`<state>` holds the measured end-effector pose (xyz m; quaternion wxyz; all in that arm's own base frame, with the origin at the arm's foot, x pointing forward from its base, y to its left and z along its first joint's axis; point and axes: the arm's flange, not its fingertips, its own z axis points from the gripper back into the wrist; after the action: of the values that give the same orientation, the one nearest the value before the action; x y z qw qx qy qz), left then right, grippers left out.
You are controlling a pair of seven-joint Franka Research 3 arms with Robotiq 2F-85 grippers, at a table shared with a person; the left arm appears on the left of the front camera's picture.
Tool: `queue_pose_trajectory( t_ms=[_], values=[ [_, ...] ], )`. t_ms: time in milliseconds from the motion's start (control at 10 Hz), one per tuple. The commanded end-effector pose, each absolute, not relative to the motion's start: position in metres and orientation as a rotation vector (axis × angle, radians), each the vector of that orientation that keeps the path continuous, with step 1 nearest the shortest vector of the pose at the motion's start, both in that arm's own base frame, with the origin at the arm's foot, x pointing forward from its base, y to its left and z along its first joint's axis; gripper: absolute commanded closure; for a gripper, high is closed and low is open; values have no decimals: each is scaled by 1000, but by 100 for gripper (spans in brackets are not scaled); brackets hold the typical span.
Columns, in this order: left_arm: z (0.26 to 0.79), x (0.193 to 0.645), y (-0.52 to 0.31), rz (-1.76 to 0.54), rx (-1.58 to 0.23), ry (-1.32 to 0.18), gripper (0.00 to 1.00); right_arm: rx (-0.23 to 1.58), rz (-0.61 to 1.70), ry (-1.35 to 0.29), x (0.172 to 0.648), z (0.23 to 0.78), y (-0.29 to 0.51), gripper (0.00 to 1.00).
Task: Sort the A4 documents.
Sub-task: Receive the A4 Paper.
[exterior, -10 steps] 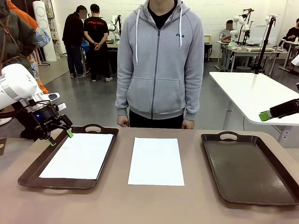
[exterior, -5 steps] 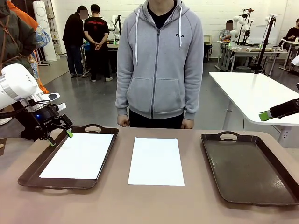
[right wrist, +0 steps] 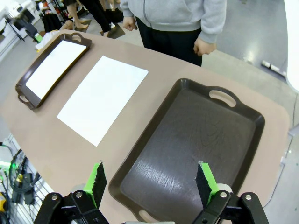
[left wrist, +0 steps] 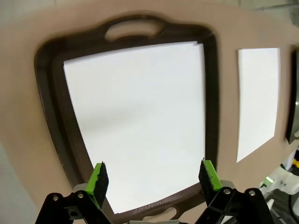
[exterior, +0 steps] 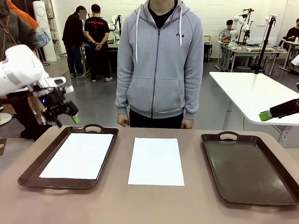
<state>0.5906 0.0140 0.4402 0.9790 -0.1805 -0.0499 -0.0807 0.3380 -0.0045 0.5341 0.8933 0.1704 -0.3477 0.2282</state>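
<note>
left claw (exterior: 67,121) hangs released, grasping nothing, above the left tray (exterior: 32,170); at least two a4 sheets lie in that tray just below it. another sheet (exterior: 156,161) lies flat on the bench (exterior: 117,205), off to that claw's right. it is likely the next pick: approach an edge low and pinch gently, without creasing. the right tray (exterior: 252,170) sits bare under the right claw (right wrist: 149,179), which is also released. the hoodie (exterior: 160,60) logo seems to read "fila".

— What's laid out there?
— At least two blank white sheets lie flat inside the left tray (exterior: 39,163). Another sheet (exterior: 156,161) lies flat on the bare table (exterior: 117,200), between the trays.
</note>
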Motion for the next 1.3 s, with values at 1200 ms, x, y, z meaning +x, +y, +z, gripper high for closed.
queue_pose_trajectory(
  t_ms=[1200],
  values=[
    [557,454,15,-748,-601,-525,0,381,477,-720,340,532,-4,0]
  ],
)
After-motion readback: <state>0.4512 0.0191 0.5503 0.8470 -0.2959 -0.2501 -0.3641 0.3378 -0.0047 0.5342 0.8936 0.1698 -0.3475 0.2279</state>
